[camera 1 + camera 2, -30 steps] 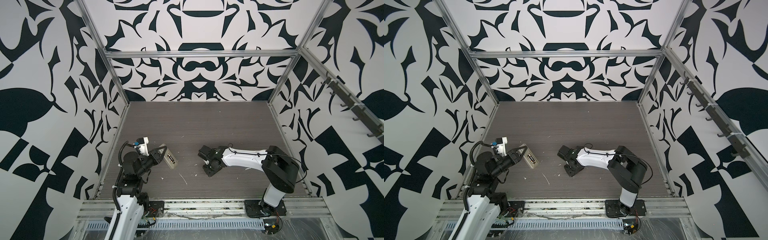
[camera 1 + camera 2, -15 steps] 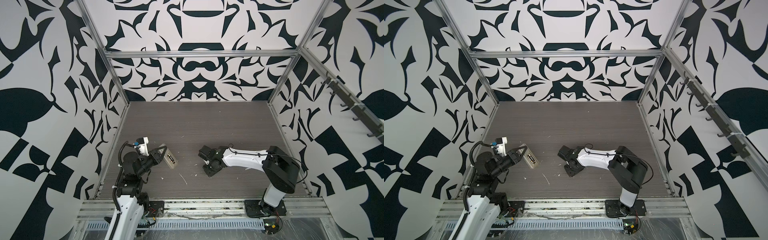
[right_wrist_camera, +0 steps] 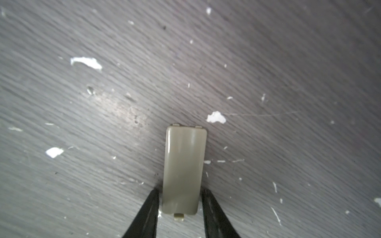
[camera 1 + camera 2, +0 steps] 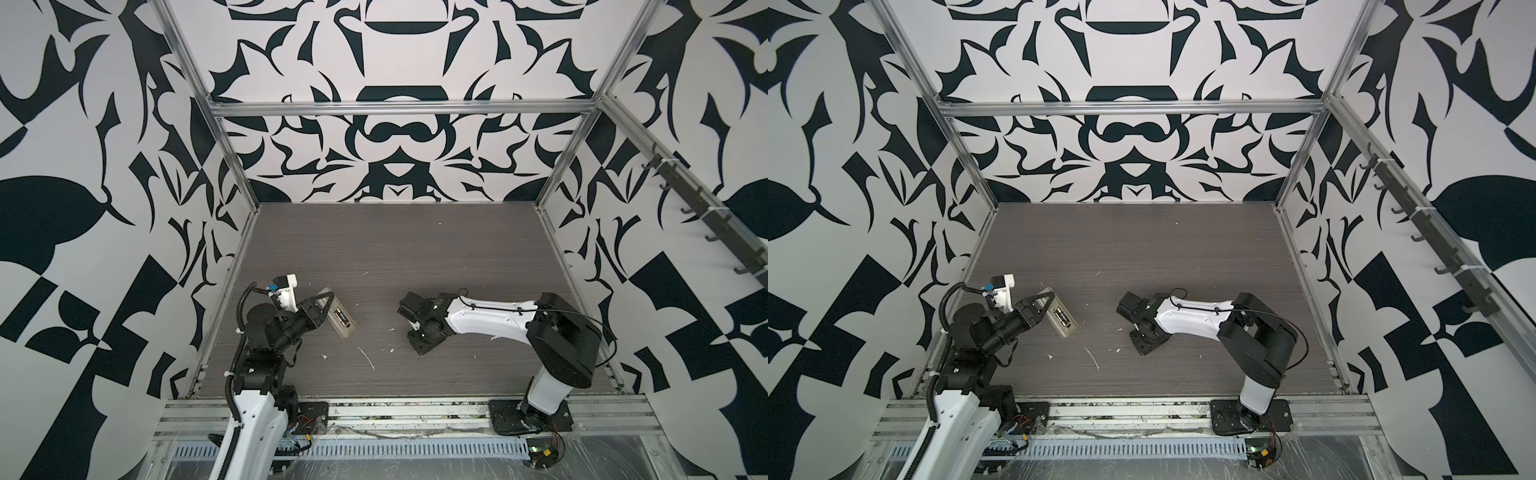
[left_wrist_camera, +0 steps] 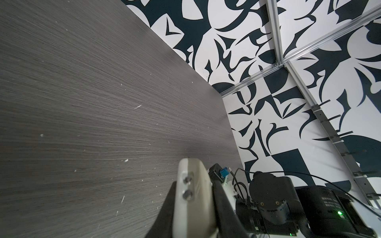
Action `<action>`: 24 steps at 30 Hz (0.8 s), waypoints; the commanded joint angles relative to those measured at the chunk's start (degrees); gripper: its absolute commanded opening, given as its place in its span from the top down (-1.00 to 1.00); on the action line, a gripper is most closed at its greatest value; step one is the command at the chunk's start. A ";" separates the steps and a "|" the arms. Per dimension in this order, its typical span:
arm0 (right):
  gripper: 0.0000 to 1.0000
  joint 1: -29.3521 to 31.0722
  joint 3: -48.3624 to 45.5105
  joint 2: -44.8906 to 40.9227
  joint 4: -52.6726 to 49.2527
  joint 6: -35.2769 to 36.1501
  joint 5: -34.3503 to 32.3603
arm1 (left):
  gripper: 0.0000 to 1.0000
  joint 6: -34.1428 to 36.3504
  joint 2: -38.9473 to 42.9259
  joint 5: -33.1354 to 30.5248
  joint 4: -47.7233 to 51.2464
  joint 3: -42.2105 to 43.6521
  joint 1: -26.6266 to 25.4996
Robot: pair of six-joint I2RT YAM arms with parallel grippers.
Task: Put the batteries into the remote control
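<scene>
Left of table (image 4: 415, 249), in a top view: left gripper (image 4: 323, 309) clamped on remote control (image 4: 337, 319), back upward, batteries (image 4: 342, 318) apparently seated.
Left wrist: fingers (image 5: 220, 206) pinch its end.
Right wrist: right gripper (image 3: 180, 192) straddles cover (image 3: 185, 160) on table, contact unclear.
Squeeze long edges squarely, lift level.

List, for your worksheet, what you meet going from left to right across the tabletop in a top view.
left wrist camera → remote control → long white scrap → right gripper → right arm's white forearm
</scene>
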State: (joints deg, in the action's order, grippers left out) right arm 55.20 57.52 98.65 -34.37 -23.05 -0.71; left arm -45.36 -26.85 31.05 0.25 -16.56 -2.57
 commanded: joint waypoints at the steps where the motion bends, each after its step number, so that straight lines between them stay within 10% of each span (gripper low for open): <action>1: 0.22 -0.07 -0.39 -0.79 -1.70 -0.57 -0.76 | 1.00 0.19 0.17 0.68 -1.83 0.56 0.21; 24: 0.50 -0.01 -2.24 -2.46 0.62 0.83 -1.99 | 1.00 0.21 -0.16 0.51 -1.74 0.36 0.24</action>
State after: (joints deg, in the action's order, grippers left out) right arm 55.22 56.64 97.97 -33.19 -22.98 -0.97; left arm -45.34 -26.98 31.05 0.23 -16.53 -2.57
